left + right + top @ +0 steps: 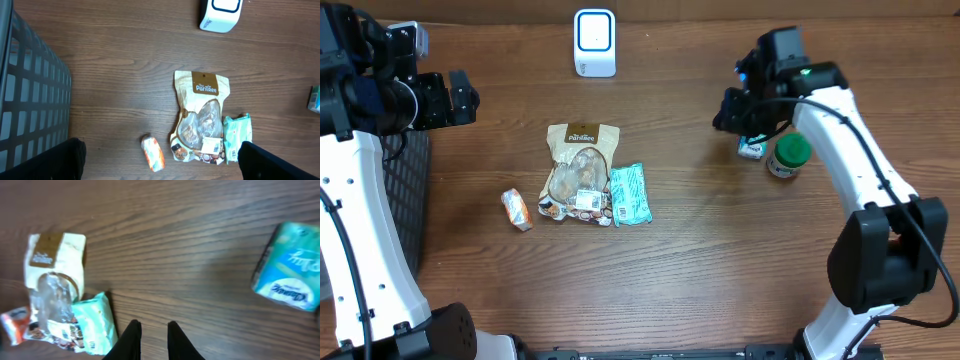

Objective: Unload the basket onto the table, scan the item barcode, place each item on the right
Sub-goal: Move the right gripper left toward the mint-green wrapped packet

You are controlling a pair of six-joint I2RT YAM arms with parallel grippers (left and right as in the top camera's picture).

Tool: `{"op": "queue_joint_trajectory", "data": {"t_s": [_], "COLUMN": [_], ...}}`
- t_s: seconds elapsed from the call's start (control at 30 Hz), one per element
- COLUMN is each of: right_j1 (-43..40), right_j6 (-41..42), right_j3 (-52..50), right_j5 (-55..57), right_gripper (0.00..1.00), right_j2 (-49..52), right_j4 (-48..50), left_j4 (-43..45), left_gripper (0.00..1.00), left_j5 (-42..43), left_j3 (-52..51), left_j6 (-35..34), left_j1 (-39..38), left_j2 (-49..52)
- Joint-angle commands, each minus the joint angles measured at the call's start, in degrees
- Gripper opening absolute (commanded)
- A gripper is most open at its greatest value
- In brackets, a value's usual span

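Small teal box point(751, 149) right of centre on table point(720, 260), touching green-lidded jar point(787, 155): probably light, stiff card (crushable), best taken across flat sides. Right gripper point(153, 341) nearly closed, empty; left gripper point(465, 97) wide open, empty.

The left wrist view cuts the white scanner point(220, 15) at its top edge and a teal box point(315, 99) at its right. The right wrist view is blurred; the orange packet point(12, 322) runs off its left edge.
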Motion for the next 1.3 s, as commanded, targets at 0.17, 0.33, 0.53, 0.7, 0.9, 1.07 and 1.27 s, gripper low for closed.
{"op": "queue_joint_trajectory", "data": {"t_s": [0.17, 0.33, 0.53, 0.7, 0.9, 1.07, 1.27], "right_j1": [1.7, 1.7, 1.7, 1.6, 1.6, 1.6, 1.6], "right_j6": [4.7, 4.7, 5.4, 6.0, 5.9, 6.0, 6.0], "right_j3": [-10.5, -18.9, -23.5, -23.5, -23.5, -23.6, -23.6], "right_j5": [7.5, 9.2, 12.7, 17.0, 19.8, 22.0, 27.4], "right_gripper": [0.14, 0.13, 0.12, 0.11, 0.12, 0.11, 0.09], "right_j2": [-1.2, -1.0, 0.0, 0.7, 2.4, 4.0, 5.6], "right_j4": [11.0, 23.5, 31.3, 33.1, 34.4, 34.4, 33.0], "left_j4": [0.1, 0.1, 0.1, 0.0, 0.1, 0.1, 0.1], "left_gripper": [1.0, 0.99, 1.0, 0.99, 1.0, 1.0, 1.0], "left_j5": [0.4, 0.4, 0.4, 0.4, 0.4, 0.4, 0.4], "left_j3": [0.7, 0.7, 0.7, 0.7, 0.7, 0.7, 0.7], "left_j6": [1.1, 1.1, 1.1, 1.1, 1.1, 1.1, 1.1], "left_j1": [-0.2, -0.2, -0.2, -0.2, -0.2, -0.2, -0.2], "left_j2": [0.2, 0.2, 0.2, 0.2, 0.2, 0.2, 0.2]}}
